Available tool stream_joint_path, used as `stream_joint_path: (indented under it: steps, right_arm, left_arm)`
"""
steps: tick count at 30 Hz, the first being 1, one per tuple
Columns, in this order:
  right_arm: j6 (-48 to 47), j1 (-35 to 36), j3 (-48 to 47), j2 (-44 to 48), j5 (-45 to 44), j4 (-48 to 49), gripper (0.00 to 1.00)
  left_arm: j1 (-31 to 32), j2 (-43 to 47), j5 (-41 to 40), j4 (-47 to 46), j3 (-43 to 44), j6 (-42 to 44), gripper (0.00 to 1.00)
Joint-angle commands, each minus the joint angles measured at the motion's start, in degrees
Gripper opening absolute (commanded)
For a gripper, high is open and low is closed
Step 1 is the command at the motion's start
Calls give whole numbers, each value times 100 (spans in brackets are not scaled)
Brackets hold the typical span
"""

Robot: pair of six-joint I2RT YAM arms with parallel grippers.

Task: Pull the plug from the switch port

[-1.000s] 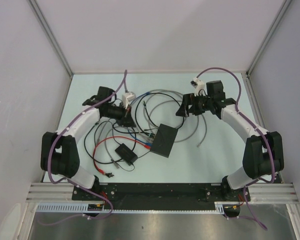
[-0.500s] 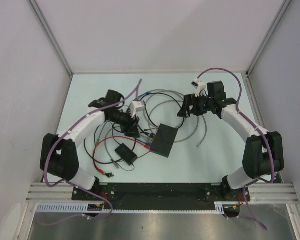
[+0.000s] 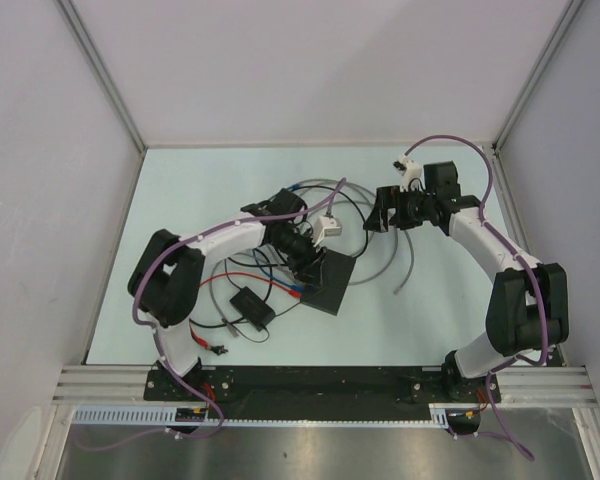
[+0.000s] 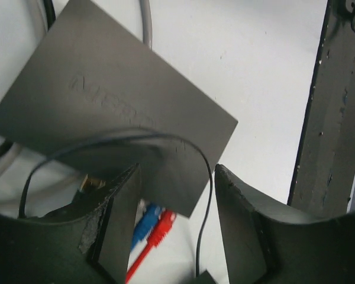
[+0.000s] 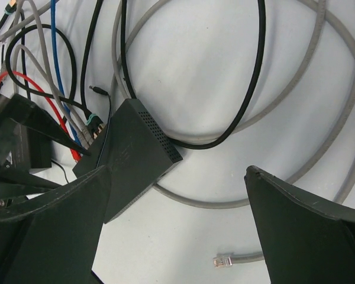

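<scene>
Embossed logo lettering on the dark grey box (image 4: 115, 121), too faint to read, nothing else legible

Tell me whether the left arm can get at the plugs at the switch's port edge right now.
Probably yes. The left fingers stand open just above the switch, with the blue plug and red plug showing in the gap between them. Only a thin black wire loops across that gap and might snag.

Bright, even, diffuse light leaves only faint shadows on the pale desk (image 3: 180, 190); the right tool (image 5: 177, 173) looks near-black, with little detail.
</scene>
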State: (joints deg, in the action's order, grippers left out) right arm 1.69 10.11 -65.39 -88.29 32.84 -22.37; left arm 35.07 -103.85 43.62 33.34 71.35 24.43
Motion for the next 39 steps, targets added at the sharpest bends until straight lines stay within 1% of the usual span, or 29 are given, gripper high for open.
stream_joint_path:
  steps: [1,6,8,9,10,11,13,14,16,19,20,22,23,25,26,27,28,29,30,31,32,35,36,37,38,39]
  right_arm:
    - [-2,-44,-220,5,38,101,100]
    - [-2,-61,-220,-48,-6,128,100]
    - [24,-62,-220,-65,3,154,100]
    - [24,-62,-220,-74,12,171,100]
    - [15,-70,-220,-83,12,180,100]
    - [24,-70,-220,-92,21,180,100]
    - [24,-70,-220,-109,21,189,100]
    - [24,-70,-220,-127,21,181,100]
    - [24,-79,-220,-153,21,198,100]
    - [41,-70,-220,-171,12,224,100]
    - [42,-70,-220,-171,12,242,100]
    - [15,-70,-220,-180,3,225,100]
    - [24,-79,-220,-188,3,216,100]
    - [-11,-79,-220,-206,-23,181,100]
    - [-20,-79,-220,-232,-32,172,100]
    - [-11,-71,-220,-241,-49,172,100]
    - [-29,-79,-220,-241,-50,189,100]
    - [-29,-62,-220,-259,-67,215,100]
    - [-29,-70,-220,-267,-76,242,100]
    - [-29,-70,-212,-268,-85,259,100]
    - [-37,-79,-220,-276,-76,286,100]
    - [-99,-62,-220,-303,-58,277,100]
    - [-108,-70,-220,-338,-50,260,100]
    - [-117,-62,-220,-347,-41,251,100]
    - [-134,-62,-220,-364,-41,259,100]
    - [-143,-36,-220,-373,-41,233,100]
  left_arm:
    - [193,-336,226,-249,423,-122,58]
    - [351,-600,183,-144,537,-157,56]
    - [369,-689,148,-38,573,-166,51]
    - [369,-689,69,-30,555,-175,47]
    - [360,-637,59,75,555,-114,39]
    - [352,-584,33,137,547,-53,26]
    - [334,-452,-54,295,520,131,19]
    - [316,-330,-81,487,511,176,9]
    - [185,-119,-64,760,450,220,0]
    - [-192,215,41,867,178,308,0]
    - [-481,477,94,1076,143,352,0]
    - [-816,751,121,1331,72,528,0]
    - [-1192,1144,103,1437,46,589,0]
    - [-1641,1568,51,1684,-121,756,0]
    - [-2079,1753,-45,1736,-182,800,0]
    - [-2301,2085,-177,1868,-296,949,0]
    - [-2512,2219,-308,1921,-358,1037,0]
    - [-2914,2325,-649,1991,-446,1125,0]
    - [-3127,2491,-844,2018,-621,1256,0]
    - [-3338,2536,-1020,2018,-718,1319,0]
    - [-3818,2554,-1344,2001,-815,1380,0]
    - [-4471,2441,-1819,1711,-1158,1381,0]
    - [-4543,2379,-1900,1650,-1263,1320,6]
    - [-4561,2222,-1944,1571,-1290,1311,16]
    - [-4544,2194,-1918,1527,-1290,1267,27]
    - [-4544,2194,-1631,1456,-1230,1075,42]
